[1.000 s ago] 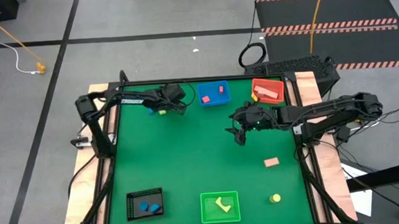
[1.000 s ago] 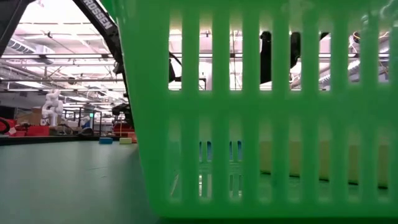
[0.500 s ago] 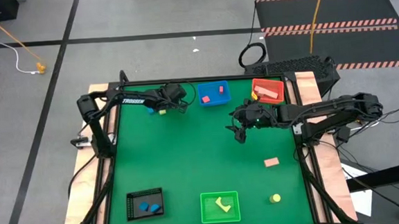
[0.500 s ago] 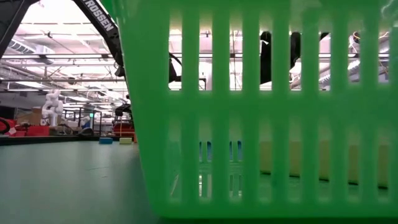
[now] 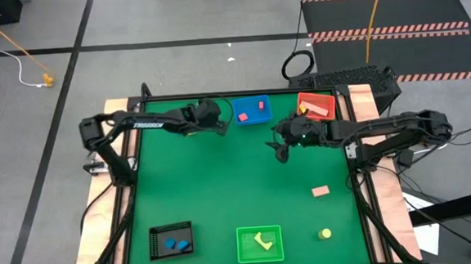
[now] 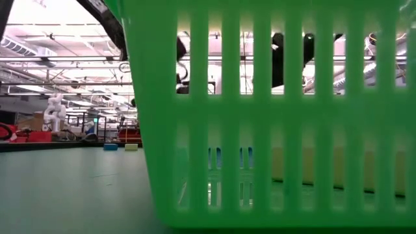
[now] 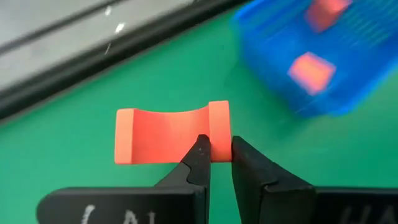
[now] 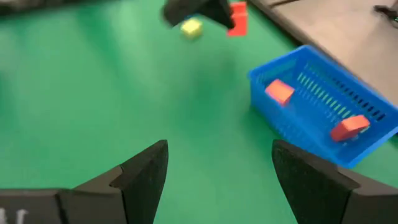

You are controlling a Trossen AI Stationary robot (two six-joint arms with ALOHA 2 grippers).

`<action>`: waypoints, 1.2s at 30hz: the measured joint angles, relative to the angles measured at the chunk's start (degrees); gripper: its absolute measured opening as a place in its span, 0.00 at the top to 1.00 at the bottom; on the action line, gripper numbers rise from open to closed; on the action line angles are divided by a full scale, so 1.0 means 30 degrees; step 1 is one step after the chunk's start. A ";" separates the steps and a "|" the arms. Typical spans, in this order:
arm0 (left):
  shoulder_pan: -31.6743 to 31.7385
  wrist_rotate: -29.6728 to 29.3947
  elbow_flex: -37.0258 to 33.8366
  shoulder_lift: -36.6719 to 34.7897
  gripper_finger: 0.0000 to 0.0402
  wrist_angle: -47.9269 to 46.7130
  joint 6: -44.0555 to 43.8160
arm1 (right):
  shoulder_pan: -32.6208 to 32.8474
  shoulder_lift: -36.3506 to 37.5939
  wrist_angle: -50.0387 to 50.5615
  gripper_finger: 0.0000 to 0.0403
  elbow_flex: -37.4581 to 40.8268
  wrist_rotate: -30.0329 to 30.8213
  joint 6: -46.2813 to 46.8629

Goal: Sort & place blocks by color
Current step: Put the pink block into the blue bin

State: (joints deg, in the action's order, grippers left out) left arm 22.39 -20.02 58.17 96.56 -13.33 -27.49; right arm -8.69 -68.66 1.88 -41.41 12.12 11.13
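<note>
My left gripper [image 7: 217, 146] is shut on a red arch-shaped block [image 7: 168, 134]. In the high view it [image 5: 221, 124] hovers just left of the blue tray [image 5: 253, 111], which holds two pink-red blocks [image 7: 309, 70]. My right gripper [image 8: 217, 155] is open and holds nothing; it [image 5: 279, 151] stands above the mat, near of the blue tray. A yellow block [image 8: 191, 28] rests on the mat by the left gripper. A pink block [image 5: 320, 191] and a yellow cylinder [image 5: 326, 234] lie flat on the mat at the near right. My left gripper pinches the red arch block at one end post [image 7: 219, 127], between its two fingertips [image 7: 200, 152]. The rest of the block sticks out sideways from the fingers. The block is lifted clear of the mat and sits level.
The red tray [image 5: 316, 106] with a tan bar stands at the far right. A black tray [image 5: 171, 240] with blue blocks and a green tray [image 5: 259, 243] with a yellow piece stand at the near edge. The green tray [image 6: 273, 110] fills the low view. The mat's middle is bare.
My left gripper has risen and moved right, toward the blue tray, carrying the red block away from the blue and yellow blocks on the mat. My right gripper has drifted a little toward the far edge.
</note>
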 joint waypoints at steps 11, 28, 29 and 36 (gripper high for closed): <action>-0.2263 0.3097 0.0015 -0.2075 0.91 0.7999 0.2505 | -0.0575 -0.0994 -0.6148 0.31 -0.0029 -0.0050 -0.6845; -0.3417 0.6751 0.0015 -0.2115 0.91 1.1808 0.1505 | -0.0449 -0.2157 -0.9033 0.31 0.0000 0.3334 -1.2165; -0.3400 0.6748 0.0015 -0.2115 0.91 1.2081 0.1461 | -0.0445 -0.2142 -0.9255 0.31 0.0000 0.3079 -1.2168; -0.3402 0.6733 0.0015 -0.2115 0.91 1.3467 0.1071 | -0.0352 -0.2149 -1.1598 0.31 0.0000 0.2862 -1.3128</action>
State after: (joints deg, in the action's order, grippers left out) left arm 12.19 0.17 58.22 90.21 27.07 -24.28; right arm -9.74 -75.11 -32.91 -41.41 20.71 -28.25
